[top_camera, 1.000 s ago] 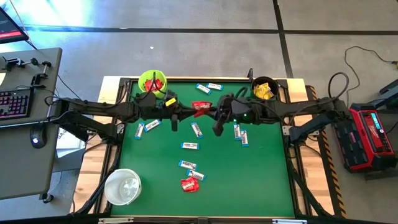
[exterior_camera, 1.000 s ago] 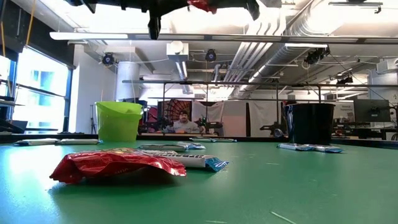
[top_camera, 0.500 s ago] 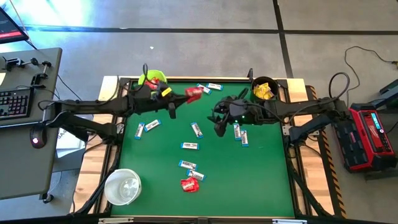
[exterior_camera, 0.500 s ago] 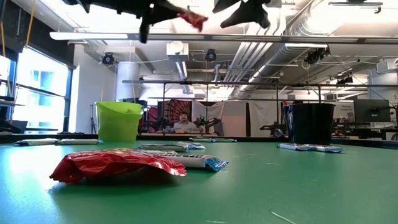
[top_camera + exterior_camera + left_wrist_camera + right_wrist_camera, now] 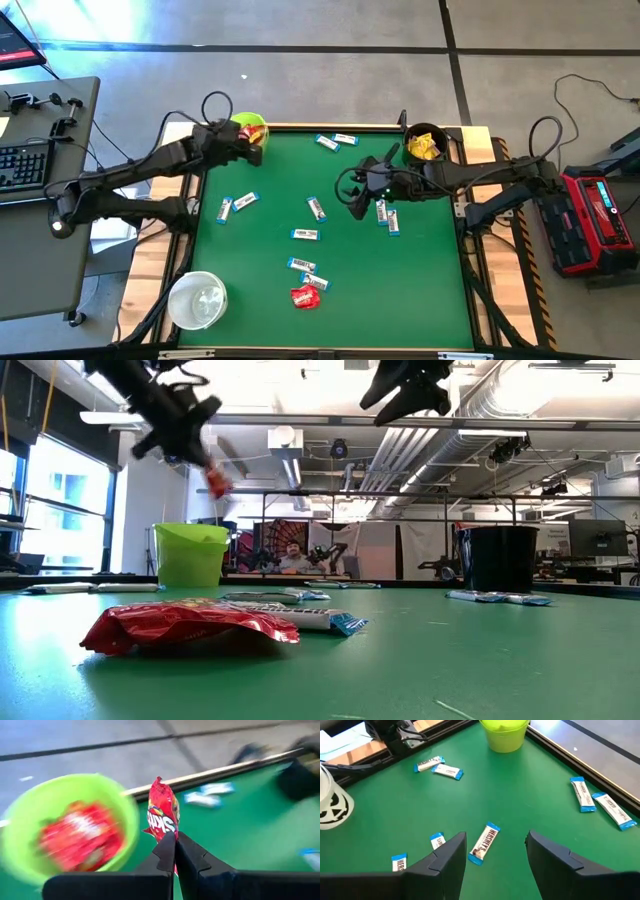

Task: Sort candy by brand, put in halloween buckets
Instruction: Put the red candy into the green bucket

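Sorting in progress, red-packet step. At far left of the table the left gripper point(image 5: 175, 851) hangs just beside the lime green bucket point(image 5: 248, 128), jaws clamped on a red packet point(image 5: 162, 815) that stands upright above the fingertips; in the low view the packet dangles above and slightly to one side of the bucket's rim. Bucket already holds red packets. White bucket point(image 5: 197, 300) sits at the near left corner, no candy visible inside. Mid-table: 1 more red packet point(image 5: 303, 296) lies near the front edge, with white-and-blue bars point(image 5: 316, 208) scattered flat around it and toward the far edge. Right gripper point(image 5: 492, 851) hovers over the middle-right of the table, jaws wide apart and holding nothing, 1 bar lying directly below between them. Black bucket point(image 5: 424, 142), far right corner, contains yellow packets. Judgement: next move calls for carrying the held packet fully over the green rim, then releasing; letting go now risks a miss onto the table.
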`<state>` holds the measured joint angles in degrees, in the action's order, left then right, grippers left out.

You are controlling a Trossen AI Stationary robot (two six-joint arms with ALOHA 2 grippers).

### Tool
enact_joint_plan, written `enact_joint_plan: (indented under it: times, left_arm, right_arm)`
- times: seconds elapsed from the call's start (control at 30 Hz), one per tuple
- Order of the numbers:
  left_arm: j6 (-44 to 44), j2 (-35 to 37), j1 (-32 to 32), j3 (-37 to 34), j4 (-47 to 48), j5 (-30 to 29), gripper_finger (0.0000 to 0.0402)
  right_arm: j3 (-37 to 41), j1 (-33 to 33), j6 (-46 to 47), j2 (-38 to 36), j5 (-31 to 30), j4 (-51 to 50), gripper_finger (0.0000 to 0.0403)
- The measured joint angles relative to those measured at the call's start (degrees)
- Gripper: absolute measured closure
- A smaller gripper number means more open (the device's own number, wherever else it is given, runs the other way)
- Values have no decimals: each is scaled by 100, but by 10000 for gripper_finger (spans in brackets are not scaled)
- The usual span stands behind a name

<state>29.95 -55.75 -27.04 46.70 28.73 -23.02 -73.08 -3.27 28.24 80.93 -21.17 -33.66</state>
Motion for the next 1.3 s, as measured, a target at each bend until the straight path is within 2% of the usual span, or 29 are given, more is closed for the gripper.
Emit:
enact_joint_plan:
  times: [0.1, 0.2, 0.5, 0.57, 0.7, 0.77, 0.93, 1.3]
  left_arm:
    - [-79, -175, -224, 0, 457, -415, 401]
    - [-323, -412, -428, 0, 524, -739, 401]
    - [-1223, -1240, -1103, 0, 399, -703, 401]
    - [-1452, -1310, -1240, 0, 300, -388, 401]
    - [-1510, -1303, -1598, 0, 20, 947, 401]
    - [-1441, -1294, -1776, 0, -48, 1308, 401]
    - [-1541, -1294, -1995, 0, -17, 1340, 383]
    - [-1508, -1287, -2057, 0, -44, 1306, 274]
  right_arm:
    - [0, 61, -6, 9, -4, 20, 210]
    - [0, 151, -21, 13, -7, 19, 210]
    - [2, 264, -21, 13, 20, 45, 210]
    - [2, 264, -21, 13, 20, 45, 210]
    - [2, 264, -19, 15, 22, 45, 210]
    - [2, 264, -19, 15, 22, 43, 210]
    - [2, 264, -20, 15, 26, 42, 210]
    - [4, 264, 23, 17, 33, 43, 210]
